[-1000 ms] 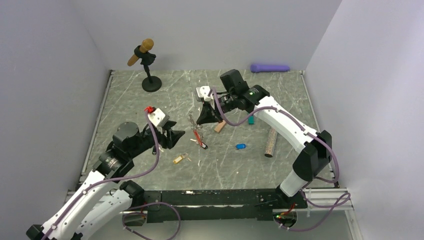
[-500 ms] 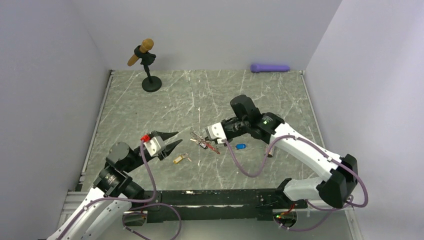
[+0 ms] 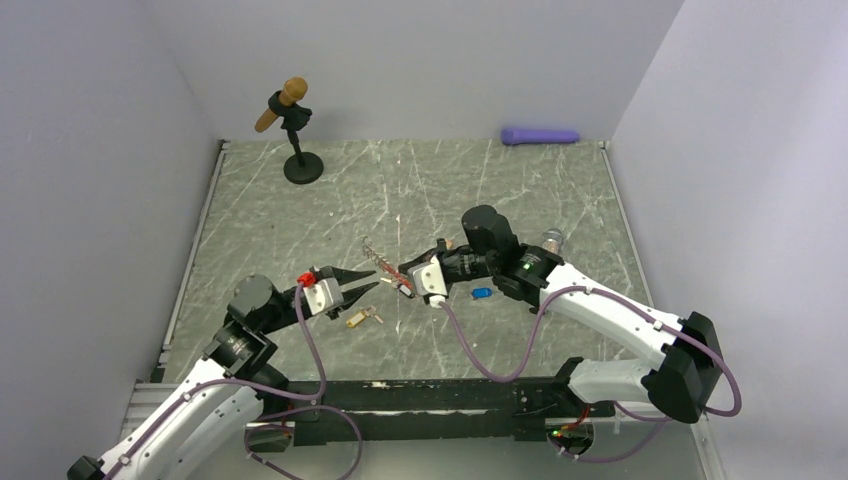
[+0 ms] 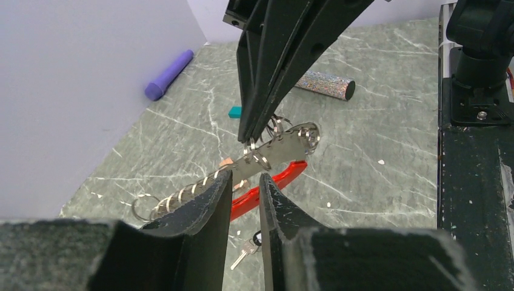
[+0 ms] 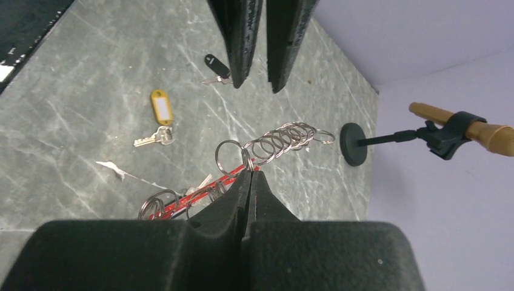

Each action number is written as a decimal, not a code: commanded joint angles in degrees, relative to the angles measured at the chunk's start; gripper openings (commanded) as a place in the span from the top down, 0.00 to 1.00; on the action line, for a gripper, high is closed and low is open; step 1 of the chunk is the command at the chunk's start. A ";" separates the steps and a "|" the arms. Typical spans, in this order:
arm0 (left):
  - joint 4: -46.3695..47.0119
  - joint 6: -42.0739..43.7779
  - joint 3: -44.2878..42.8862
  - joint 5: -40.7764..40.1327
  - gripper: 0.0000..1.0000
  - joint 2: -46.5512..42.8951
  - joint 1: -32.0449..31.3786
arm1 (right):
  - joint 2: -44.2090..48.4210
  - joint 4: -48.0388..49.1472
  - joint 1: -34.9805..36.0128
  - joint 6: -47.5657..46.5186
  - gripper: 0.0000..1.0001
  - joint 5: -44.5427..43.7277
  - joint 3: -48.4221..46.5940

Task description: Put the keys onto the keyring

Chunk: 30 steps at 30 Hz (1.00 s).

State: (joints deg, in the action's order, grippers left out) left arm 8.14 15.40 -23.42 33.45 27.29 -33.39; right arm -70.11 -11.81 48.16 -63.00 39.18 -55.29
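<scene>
Left of centre in the overhead view, the left gripper point(image 3: 373, 278) has its jaws slightly spread (nothing between them), tips just beside the keyring point(image 3: 378, 260). Mid-frame, the right gripper point(image 3: 404, 275) is pinching the keyring's chain. A yellow-tagged key point(image 3: 357, 320) lies just below the left gripper.

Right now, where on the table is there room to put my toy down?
Bare tabletop lies at the back, between the microphone stand and the purple cylinder, and along the left edge. The middle is crowded: left fingers and right fingers meet at the keyring, yellow-tagged key and blue-tagged key beside them.
</scene>
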 commanded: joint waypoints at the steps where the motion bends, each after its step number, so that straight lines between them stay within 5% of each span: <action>1: 2.53 1.11 -1.34 1.71 0.73 1.86 -0.17 | 1.28 6.88 0.34 0.54 1.00 0.22 -0.39; 15: 3.19 5.93 -2.14 -8.62 0.73 7.33 -3.83 | 1.73 7.81 0.38 5.73 1.00 2.34 -0.91; 30: 10.57 2.98 -0.67 -6.47 0.74 9.55 -5.94 | 0.48 8.48 0.35 11.46 1.00 2.22 -1.83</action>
State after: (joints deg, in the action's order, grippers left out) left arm 14.37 19.77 -23.49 25.30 35.97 -38.57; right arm -70.06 -7.22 48.23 -53.95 39.51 -54.70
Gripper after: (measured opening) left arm 0.257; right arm 0.011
